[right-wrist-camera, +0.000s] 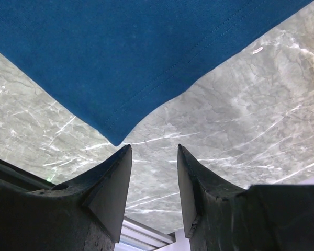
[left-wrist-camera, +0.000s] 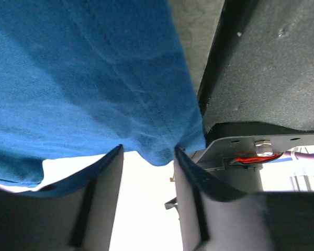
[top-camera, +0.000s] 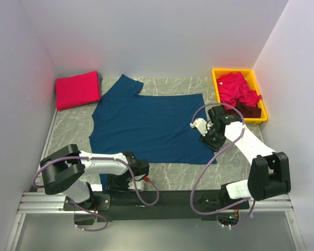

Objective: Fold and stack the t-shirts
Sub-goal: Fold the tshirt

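A navy blue t-shirt (top-camera: 146, 125) lies spread flat on the marble table. My left gripper (top-camera: 114, 184) is at its near left corner. In the left wrist view the left gripper (left-wrist-camera: 148, 149) is open, and the navy cloth (left-wrist-camera: 83, 78) sags to the fingertips without being pinched. My right gripper (top-camera: 206, 142) is low over the shirt's near right corner. In the right wrist view the right gripper (right-wrist-camera: 154, 146) is open and empty, with the shirt corner (right-wrist-camera: 120, 52) just beyond its left fingertip. A folded red-pink t-shirt (top-camera: 78, 90) lies at the back left.
A yellow bin (top-camera: 262, 99) at the back right holds crumpled red-pink shirts (top-camera: 236, 88) and a dark maroon one (top-camera: 250, 110). White walls close in the table on three sides. A metal rail (top-camera: 157, 206) runs along the near edge.
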`<state>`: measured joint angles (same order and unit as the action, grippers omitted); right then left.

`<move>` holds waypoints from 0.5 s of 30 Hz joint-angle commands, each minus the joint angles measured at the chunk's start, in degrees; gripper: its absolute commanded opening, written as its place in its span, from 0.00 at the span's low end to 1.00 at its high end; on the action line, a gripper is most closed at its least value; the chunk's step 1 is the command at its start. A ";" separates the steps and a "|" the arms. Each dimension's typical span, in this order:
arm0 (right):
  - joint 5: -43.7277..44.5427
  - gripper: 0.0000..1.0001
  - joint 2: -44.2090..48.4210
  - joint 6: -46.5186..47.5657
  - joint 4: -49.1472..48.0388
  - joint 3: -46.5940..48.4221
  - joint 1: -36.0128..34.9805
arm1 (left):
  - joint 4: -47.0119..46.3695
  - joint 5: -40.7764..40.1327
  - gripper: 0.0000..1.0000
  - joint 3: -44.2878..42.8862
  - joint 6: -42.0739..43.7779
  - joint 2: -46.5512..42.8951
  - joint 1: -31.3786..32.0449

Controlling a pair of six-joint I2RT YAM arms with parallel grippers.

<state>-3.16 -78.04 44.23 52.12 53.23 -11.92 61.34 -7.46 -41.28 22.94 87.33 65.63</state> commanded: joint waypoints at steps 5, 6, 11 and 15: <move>-2.38 0.47 0.52 1.82 2.64 1.70 1.38 | 0.97 1.31 0.23 -1.62 2.28 0.21 0.38; -2.55 0.47 0.78 2.09 2.81 1.53 1.46 | 1.06 1.31 0.18 -1.53 2.29 -0.14 0.38; -5.19 0.48 2.89 2.71 4.75 0.65 1.55 | 0.62 2.19 0.01 -0.74 1.50 -3.12 0.29; -5.89 0.48 2.98 2.62 5.18 0.64 1.46 | 1.06 1.05 0.01 -2.57 1.67 -5.32 -0.14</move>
<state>-7.20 -76.93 46.15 55.51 53.23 -10.83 61.36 -6.70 -41.52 24.47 84.64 65.71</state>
